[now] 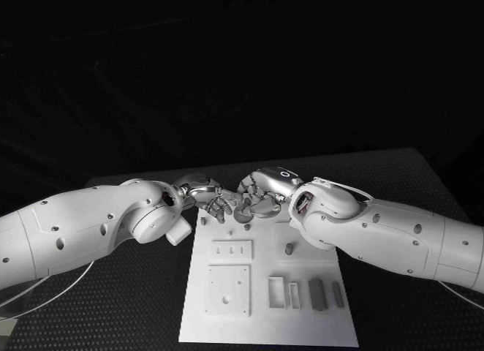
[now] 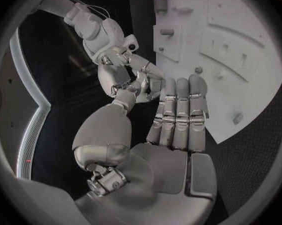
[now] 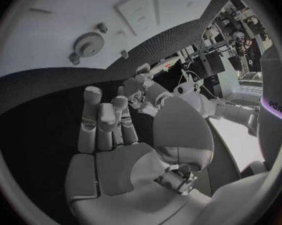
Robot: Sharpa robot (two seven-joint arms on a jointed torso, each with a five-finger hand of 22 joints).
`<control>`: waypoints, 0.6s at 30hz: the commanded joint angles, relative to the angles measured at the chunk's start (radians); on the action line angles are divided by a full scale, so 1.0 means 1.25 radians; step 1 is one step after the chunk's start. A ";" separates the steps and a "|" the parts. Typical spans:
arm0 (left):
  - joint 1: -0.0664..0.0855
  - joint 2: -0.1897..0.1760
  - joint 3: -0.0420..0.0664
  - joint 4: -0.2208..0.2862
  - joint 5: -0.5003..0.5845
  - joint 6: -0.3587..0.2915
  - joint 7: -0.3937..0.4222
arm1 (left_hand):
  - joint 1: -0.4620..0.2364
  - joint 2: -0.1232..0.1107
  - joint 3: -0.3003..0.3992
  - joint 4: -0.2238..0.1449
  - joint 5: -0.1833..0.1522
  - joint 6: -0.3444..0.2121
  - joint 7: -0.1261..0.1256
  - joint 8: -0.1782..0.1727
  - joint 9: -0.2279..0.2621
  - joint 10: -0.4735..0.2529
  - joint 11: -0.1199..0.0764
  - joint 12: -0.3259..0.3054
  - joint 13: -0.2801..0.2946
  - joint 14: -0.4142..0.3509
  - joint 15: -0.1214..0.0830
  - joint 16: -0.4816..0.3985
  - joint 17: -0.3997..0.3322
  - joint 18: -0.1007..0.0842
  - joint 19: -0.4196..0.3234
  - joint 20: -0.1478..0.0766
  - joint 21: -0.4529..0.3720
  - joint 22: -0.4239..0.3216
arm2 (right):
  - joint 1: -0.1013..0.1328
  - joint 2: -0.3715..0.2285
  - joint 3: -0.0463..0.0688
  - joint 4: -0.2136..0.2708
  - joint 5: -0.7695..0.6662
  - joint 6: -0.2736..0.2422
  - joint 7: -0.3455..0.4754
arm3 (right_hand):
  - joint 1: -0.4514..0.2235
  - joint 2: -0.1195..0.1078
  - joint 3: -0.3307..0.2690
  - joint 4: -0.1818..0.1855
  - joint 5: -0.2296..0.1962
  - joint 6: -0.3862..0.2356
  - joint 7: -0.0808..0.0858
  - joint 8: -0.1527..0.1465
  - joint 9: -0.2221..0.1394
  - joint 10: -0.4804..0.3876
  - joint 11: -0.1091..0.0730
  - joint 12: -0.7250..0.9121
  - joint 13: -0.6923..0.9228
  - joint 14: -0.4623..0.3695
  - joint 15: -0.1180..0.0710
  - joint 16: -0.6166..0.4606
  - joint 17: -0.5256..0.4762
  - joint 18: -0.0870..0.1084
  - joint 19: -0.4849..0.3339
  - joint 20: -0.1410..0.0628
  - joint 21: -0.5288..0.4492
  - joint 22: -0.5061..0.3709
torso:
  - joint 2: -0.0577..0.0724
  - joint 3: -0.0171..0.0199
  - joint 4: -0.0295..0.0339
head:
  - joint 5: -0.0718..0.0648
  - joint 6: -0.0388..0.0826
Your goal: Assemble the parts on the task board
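Both robot hands meet at the board's 12 o'clock edge in the head view: the left robot hand [image 1: 205, 199] and the right robot hand [image 1: 259, 196] have fingertips touching or nearly so above the white board [image 1: 265, 333]. Whether either pinches a part I cannot tell. Grey parts [image 1: 316, 294] stand toward the board's 4 o'clock corner.

From the left wrist, left fingers [image 2: 178, 112] lie straight and pressed together, the right robot hand [image 2: 123, 70] just beside them.

From the right wrist, right fingers [image 3: 103, 122] are curled; a gear [image 3: 88, 44] lies on the board, well apart.
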 commanded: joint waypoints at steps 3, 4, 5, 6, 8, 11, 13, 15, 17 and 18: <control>0.001 0.001 0.000 0.001 -0.020 0.019 -0.008 | 0.000 -0.003 -0.001 -0.004 -0.002 0.005 0.003 0.000 -0.001 0.002 -0.003 0.004 0.002 0.004 -0.003 0.004 0.001 0.011 -0.002 -0.005 0.005 0.001 | -0.001 0.004 0.000 0.001 -0.009 0.008 0.001 | -0.009 0.002 0.000 0.004 0.003 0.018 0.014 0.001 0.001 0.003 -0.003 -0.004 0.001 0.000 -0.004 -0.005 0.001 0.009 -0.003 -0.005 0.005 0.016 | -0.001 -0.0002 0.0002 | 0.000 -0.002; 0.001 0.001 0.000 0.001 -0.020 0.021 -0.008 | 0.000 -0.002 -0.001 -0.004 -0.002 0.006 0.002 0.001 -0.001 0.002 -0.003 0.004 0.002 0.004 -0.003 0.005 0.002 0.011 -0.002 -0.005 0.006 0.002 | -0.001 0.004 0.000 0.001 -0.009 0.009 0.001 | -0.009 0.002 0.000 0.004 0.003 0.018 0.014 0.001 0.001 0.003 -0.003 -0.004 0.001 0.000 -0.004 -0.005 0.001 0.009 -0.003 -0.005 0.005 0.016 | -0.001 -0.0004 0.0001 | 0.000 -0.001; 0.001 0.002 0.000 0.001 -0.020 0.023 -0.009 | 0.000 -0.002 -0.001 -0.004 -0.002 0.007 0.002 0.001 -0.001 0.003 -0.003 0.005 0.003 0.004 -0.003 0.005 0.002 0.011 -0.002 -0.005 0.006 0.002 | -0.001 0.005 0.000 0.001 -0.009 0.011 0.001 | -0.009 0.002 0.000 0.004 0.003 0.018 0.014 0.001 0.001 0.003 -0.003 -0.004 0.001 0.000 -0.004 -0.005 0.001 0.009 -0.003 -0.005 0.005 0.016 | -0.001 -0.0004 0.0001 | 0.000 -0.001; 0.001 0.003 0.000 0.001 -0.020 0.026 -0.008 | 0.000 -0.002 -0.001 -0.004 -0.002 0.008 0.002 0.001 -0.001 0.003 -0.004 0.005 0.004 0.005 -0.004 0.005 0.003 0.011 -0.002 -0.006 0.006 0.003 | -0.001 0.005 0.000 0.001 -0.009 0.010 0.001 | -0.009 0.002 0.000 0.004 0.003 0.018 0.014 0.001 0.001 0.003 -0.003 -0.004 0.001 0.000 -0.004 -0.005 0.001 0.009 -0.003 -0.005 0.005 0.016 | -0.001 -0.0002 0.0001 | 0.000 -0.002; 0.001 0.005 0.000 0.000 -0.020 0.028 -0.010 | 0.000 -0.001 -0.001 -0.005 -0.002 0.011 0.001 0.002 0.000 0.005 -0.004 0.005 0.006 0.006 -0.004 0.006 0.004 0.010 -0.001 -0.006 0.006 0.004 | -0.001 0.007 0.000 -0.001 -0.009 0.010 0.001 | -0.009 0.002 0.000 0.004 0.003 0.018 0.014 0.001 0.001 0.003 -0.003 -0.004 0.001 0.000 -0.004 -0.005 0.001 0.009 -0.003 -0.005 0.005 0.016 | 0.000 0.0000 0.0004 | 0.000 -0.002; 0.001 0.008 0.000 0.000 -0.020 0.032 -0.011 | -0.002 0.000 -0.001 -0.004 -0.002 0.017 -0.002 0.005 0.000 0.008 -0.007 0.007 0.011 0.008 -0.005 0.007 0.007 0.010 0.000 -0.007 0.007 0.006 | -0.001 0.011 0.000 -0.002 -0.009 0.011 0.002 | -0.010 0.002 0.000 0.004 0.003 0.018 0.014 0.001 0.001 0.003 -0.003 -0.004 0.001 0.000 -0.004 -0.005 0.001 0.009 -0.003 -0.005 0.005 0.016 | 0.000 0.0004 -0.0001 | 0.002 -0.003; 0.001 0.008 0.000 0.000 -0.020 0.031 -0.011 | -0.003 0.002 -0.001 -0.004 -0.002 0.022 -0.004 0.007 0.001 0.012 -0.009 0.009 0.015 0.012 -0.007 0.010 0.010 0.010 0.002 -0.009 0.009 0.009 | -0.001 0.012 0.000 -0.003 -0.009 0.014 0.003 | -0.010 0.002 0.000 0.005 0.003 0.018 0.014 0.001 0.001 0.003 -0.003 -0.004 0.001 0.000 -0.004 -0.005 0.001 0.009 -0.003 -0.005 0.005 0.016 | 0.000 0.0004 -0.0006 | 0.003 -0.004; 0.001 0.009 0.000 -0.001 -0.020 0.030 -0.010 | -0.005 0.003 -0.001 -0.003 -0.002 0.024 -0.005 0.008 0.001 0.014 -0.010 0.010 0.018 0.014 -0.008 0.011 0.012 0.010 0.004 -0.010 0.010 0.010 | -0.001 0.013 0.000 -0.004 -0.009 0.015 0.003 | -0.010 0.002 0.000 0.005 0.003 0.018 0.014 0.001 0.001 0.003 -0.003 -0.004 0.001 0.000 -0.004 -0.005 0.001 0.009 -0.003 -0.005 0.005 0.016 | 0.000 -0.0004 -0.0003 | 0.004 -0.005; 0.001 0.009 0.000 -0.002 -0.020 0.027 -0.010 | -0.006 0.004 -0.001 -0.002 -0.002 0.027 -0.007 0.009 0.001 0.017 -0.011 0.011 0.020 0.016 -0.010 0.012 0.014 0.011 0.006 -0.011 0.011 0.012 | -0.001 0.015 0.000 -0.005 -0.009 0.016 0.003 | -0.010 0.002 0.000 0.004 0.003 0.018 0.014 0.001 0.001 0.003 -0.003 -0.004 0.001 0.000 -0.004 -0.005 0.001 0.009 -0.003 -0.005 0.005 0.016 | 0.000 -0.0007 -0.0001 | 0.004 -0.006; 0.001 0.009 0.000 -0.002 -0.020 0.026 -0.010 | -0.007 0.005 -0.001 -0.002 -0.002 0.029 -0.007 0.010 0.001 0.018 -0.012 0.012 0.022 0.018 -0.011 0.013 0.015 0.011 0.007 -0.011 0.011 0.013 | -0.001 0.016 0.000 -0.005 -0.009 0.016 0.003 | -0.010 0.002 0.000 0.004 0.003 0.018 0.014 0.001 0.001 0.003 -0.003 -0.004 0.001 0.000 -0.004 -0.005 0.001 0.009 -0.003 -0.005 0.005 0.016 | 0.000 -0.0010 0.0001 | 0.004 -0.006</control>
